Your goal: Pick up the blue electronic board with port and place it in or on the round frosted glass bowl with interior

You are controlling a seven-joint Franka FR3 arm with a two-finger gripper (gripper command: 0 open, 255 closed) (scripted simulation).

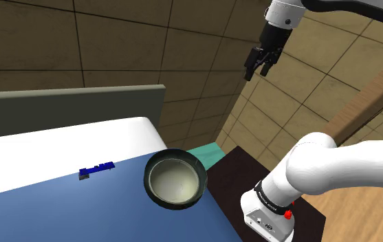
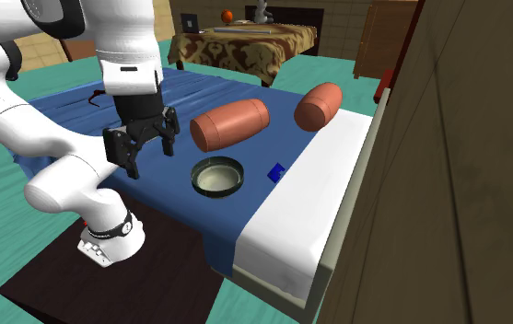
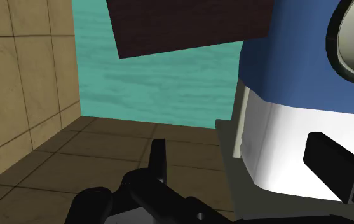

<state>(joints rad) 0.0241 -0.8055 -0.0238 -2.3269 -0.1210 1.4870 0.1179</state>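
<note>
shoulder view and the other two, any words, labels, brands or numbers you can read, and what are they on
None of the text here can be read.
On the black band round the base of the arm: small pale marks, too small to read.
On the blue board: no print that can be read.
On the bowl: no marking to be seen.

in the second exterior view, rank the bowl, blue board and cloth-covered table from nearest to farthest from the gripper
From the gripper, in the second exterior view:
1. bowl, just to the view's right, on the blue cover
2. blue board, beyond the bowl, further right
3. cloth-covered table, far back at the top
</note>
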